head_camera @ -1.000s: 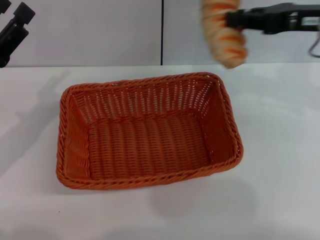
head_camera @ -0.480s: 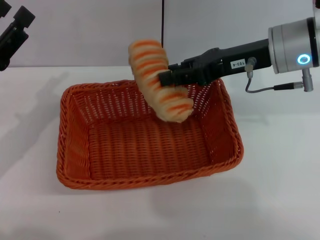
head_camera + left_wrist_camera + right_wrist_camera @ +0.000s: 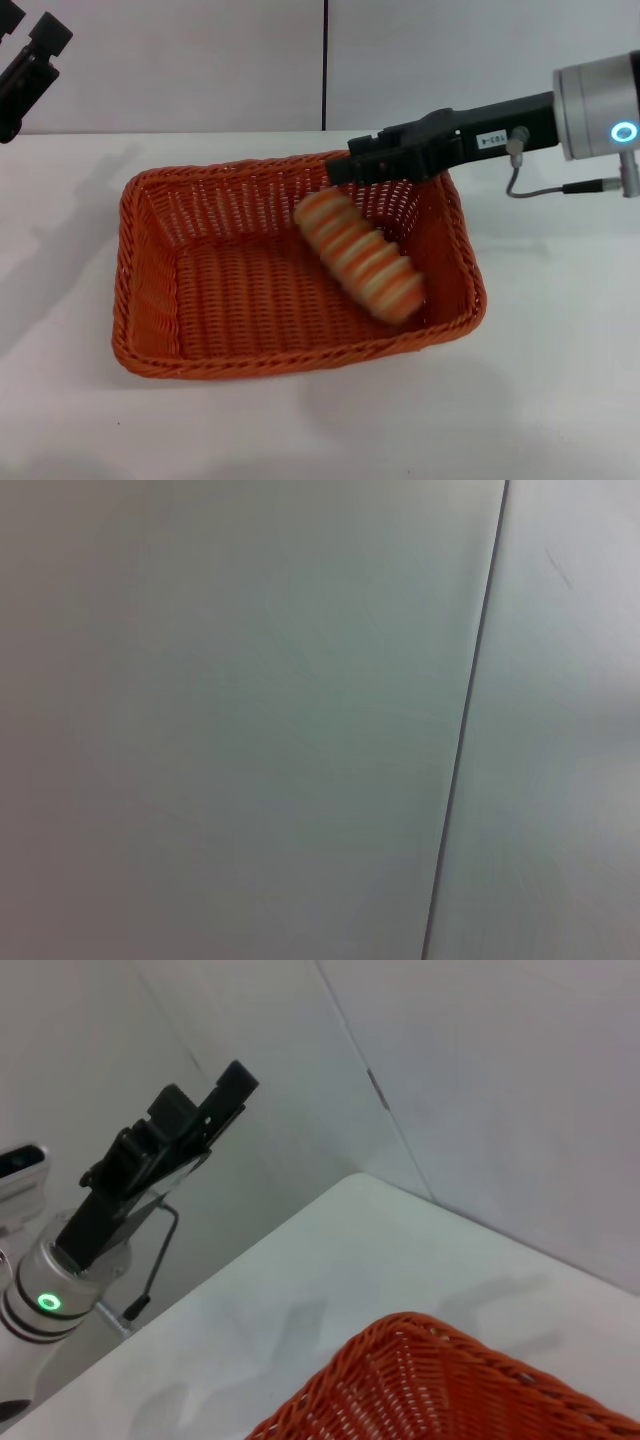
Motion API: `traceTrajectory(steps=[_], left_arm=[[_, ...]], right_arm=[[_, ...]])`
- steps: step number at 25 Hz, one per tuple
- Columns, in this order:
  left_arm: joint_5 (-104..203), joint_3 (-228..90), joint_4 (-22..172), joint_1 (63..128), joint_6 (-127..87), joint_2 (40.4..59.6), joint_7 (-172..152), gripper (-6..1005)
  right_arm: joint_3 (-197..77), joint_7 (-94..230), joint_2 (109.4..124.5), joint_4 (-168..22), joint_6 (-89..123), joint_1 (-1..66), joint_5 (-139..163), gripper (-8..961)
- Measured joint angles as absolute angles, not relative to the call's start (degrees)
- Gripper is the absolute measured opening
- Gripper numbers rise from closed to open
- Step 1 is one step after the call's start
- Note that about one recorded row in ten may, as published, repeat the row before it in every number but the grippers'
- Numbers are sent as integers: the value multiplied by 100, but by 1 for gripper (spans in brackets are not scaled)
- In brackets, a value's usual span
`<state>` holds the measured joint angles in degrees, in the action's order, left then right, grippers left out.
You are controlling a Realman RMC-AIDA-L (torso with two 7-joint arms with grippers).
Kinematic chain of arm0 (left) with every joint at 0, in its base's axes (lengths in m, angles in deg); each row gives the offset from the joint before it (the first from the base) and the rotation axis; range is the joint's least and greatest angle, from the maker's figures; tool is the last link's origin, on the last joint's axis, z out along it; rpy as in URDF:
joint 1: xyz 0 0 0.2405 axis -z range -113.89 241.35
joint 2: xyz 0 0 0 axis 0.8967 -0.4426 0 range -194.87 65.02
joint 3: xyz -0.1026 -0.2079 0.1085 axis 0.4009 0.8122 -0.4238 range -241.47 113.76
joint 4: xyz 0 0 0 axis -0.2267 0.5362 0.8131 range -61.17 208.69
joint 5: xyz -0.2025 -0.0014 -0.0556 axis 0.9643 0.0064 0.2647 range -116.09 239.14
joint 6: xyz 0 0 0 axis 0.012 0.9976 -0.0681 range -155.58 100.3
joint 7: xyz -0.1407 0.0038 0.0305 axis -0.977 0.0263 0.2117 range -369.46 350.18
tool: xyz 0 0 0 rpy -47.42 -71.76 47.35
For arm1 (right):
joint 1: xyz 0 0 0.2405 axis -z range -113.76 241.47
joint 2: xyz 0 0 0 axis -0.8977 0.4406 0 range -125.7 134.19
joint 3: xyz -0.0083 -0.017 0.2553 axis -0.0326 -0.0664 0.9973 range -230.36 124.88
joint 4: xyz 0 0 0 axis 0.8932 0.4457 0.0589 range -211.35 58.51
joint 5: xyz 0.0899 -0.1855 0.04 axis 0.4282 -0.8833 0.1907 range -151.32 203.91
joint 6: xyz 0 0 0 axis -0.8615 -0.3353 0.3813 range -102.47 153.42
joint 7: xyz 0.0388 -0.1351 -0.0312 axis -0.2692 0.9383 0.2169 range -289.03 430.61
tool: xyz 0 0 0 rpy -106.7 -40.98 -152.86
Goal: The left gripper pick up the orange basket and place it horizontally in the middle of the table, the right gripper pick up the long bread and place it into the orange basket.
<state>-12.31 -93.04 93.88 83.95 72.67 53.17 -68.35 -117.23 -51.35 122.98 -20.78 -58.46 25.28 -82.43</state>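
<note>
Right tool (image 3: pixel 340 170) over basket's (image 3: pixel 140 300) far rim, fingers apart I judge; bread (image 3: pixel 360 260) loose inside basket. Left tool (image 3: pixel 25 60) parked beyond basket's left corner; grip unreadable.

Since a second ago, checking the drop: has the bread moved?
Yes. The bread has gone from above the basket's far right corner down inside it, near the right wall, apart from the right tool.

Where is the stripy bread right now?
In the head view, the long bread is inside the orange basket, toward its right end, lying slantwise just below the right gripper.
</note>
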Motion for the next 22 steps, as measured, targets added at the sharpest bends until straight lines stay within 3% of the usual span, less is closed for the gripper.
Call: traceTrajectory(steps=[7,13,22], left_arm=[[-1215,-9247,9372,8410,7274,5322,-6825,808],[-943,-9042,9248,8396,7208,5325,-6620,808],[-631,-8229,8639,8369,7118,5330,-5635,808]], right_arm=[[-11219,-4210,12301,-1708,-5838,3251,-7740,588],[-10159,-1562,12294,-2451,-5853,4497,-5481,588],[-8386,1461,12292,-4637,-6102,5015,-3560,587]])
